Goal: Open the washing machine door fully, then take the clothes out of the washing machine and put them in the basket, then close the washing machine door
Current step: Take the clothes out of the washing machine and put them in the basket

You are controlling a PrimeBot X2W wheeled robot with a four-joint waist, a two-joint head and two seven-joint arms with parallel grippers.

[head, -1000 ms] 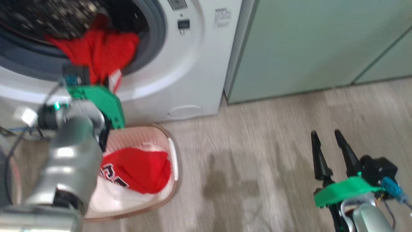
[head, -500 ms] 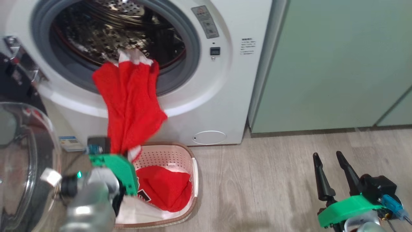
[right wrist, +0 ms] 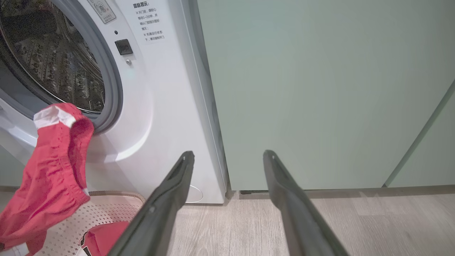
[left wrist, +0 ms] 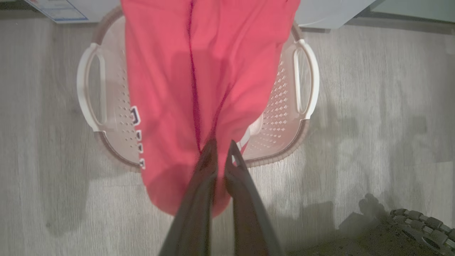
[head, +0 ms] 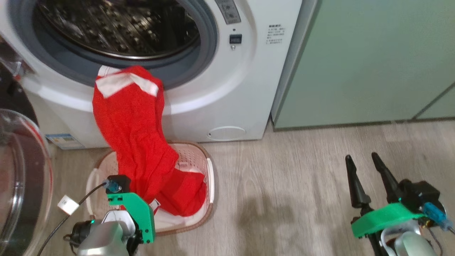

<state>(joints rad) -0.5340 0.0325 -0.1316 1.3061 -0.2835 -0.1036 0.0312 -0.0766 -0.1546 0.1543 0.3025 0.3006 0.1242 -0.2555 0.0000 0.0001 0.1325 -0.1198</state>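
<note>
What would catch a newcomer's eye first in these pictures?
A bright red jersey trails from the mouth of the washing machine down over the cream basket, its lower end pinched in the shut left gripper. A second red jersey already lies in the basket. At lower right, the open right gripper hangs above the wood floor.

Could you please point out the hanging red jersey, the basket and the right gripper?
hanging red jersey (head: 131, 135): head view, middle of its red mesh.
basket (left wrist: 280, 105): left wrist view, its perforated side wall.
right gripper (right wrist: 228, 153): right wrist view, midway between the tips of its open fingers.
</note>
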